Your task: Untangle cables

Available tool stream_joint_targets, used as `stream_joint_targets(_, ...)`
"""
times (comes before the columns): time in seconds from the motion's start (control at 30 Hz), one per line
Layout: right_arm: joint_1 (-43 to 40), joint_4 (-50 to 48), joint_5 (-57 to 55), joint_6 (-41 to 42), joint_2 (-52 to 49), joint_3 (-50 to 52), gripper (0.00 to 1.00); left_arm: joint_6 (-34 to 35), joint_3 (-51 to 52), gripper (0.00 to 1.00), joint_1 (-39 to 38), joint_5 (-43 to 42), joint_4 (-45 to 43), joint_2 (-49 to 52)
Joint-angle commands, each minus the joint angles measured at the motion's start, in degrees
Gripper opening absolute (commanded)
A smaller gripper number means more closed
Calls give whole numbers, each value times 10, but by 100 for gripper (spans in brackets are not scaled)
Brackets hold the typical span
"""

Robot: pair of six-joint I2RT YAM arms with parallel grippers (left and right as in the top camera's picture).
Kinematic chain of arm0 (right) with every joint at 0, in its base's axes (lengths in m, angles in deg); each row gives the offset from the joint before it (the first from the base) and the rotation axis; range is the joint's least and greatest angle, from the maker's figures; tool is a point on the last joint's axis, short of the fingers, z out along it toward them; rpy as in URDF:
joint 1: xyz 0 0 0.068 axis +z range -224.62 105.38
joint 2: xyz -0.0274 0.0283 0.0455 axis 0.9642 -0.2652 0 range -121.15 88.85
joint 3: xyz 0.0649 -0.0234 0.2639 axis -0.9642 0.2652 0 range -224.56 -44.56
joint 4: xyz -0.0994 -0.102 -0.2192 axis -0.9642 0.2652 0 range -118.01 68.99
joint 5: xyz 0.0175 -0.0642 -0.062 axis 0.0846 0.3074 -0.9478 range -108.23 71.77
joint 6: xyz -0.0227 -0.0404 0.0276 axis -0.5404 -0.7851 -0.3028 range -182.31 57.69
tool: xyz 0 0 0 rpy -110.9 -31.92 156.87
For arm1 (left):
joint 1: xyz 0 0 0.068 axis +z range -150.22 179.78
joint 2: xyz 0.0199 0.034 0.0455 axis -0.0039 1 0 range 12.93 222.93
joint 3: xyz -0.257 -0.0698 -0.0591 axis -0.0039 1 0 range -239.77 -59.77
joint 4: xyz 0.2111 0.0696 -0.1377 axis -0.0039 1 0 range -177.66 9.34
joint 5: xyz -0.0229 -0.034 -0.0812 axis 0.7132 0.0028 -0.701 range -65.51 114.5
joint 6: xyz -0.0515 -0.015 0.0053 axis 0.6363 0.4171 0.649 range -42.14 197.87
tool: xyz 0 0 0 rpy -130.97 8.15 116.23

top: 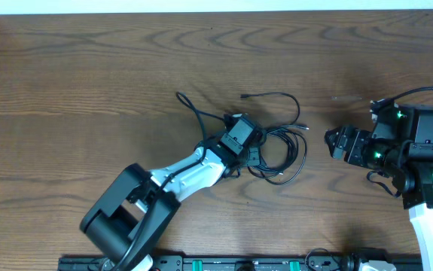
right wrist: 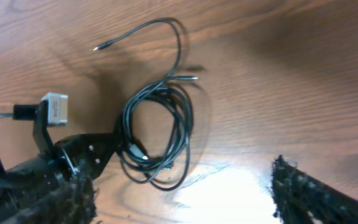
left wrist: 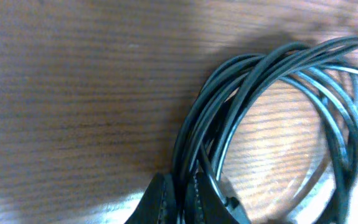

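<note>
The cables (top: 280,143) lie in a loose black coil at the table's middle, with one plug end (top: 245,96) stretched toward the back. My left gripper (top: 252,154) sits at the coil's left side. In the left wrist view, that gripper (left wrist: 182,202) is shut on a few black strands of the cables (left wrist: 272,68). My right gripper (top: 329,143) stands open a short way right of the coil, nothing between its fingers. In the right wrist view, the cables (right wrist: 160,130) lie ahead of the right gripper (right wrist: 185,199).
Dark wooden table (top: 88,75) all around. The left arm (top: 178,177) runs diagonally from the front left to the coil. The right arm's body (top: 416,143) and its thicker lead stand at the right edge. A rail (top: 224,263) runs along the front edge.
</note>
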Motion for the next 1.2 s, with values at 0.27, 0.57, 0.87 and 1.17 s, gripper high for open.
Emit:
stream_joint_targets(0.27, 6, -9, 115, 146, -47, 35, 47, -158, -4, 7, 1, 9, 35, -189)
stream_joint_targets(0.57, 62, -99, 171, 191, -107, 64, 47, -178, -4, 7, 1, 8, 62, -256)
stream_joint_targets(0.87, 133, -168, 134, 302, -166, 64, 50, -178, -4, 7, 1, -31, 62, -283)
stream_joint_targets(1.17, 160, -242, 87, 346, -240, 64, 51, -178, -4, 8, 1, -47, 61, -296)
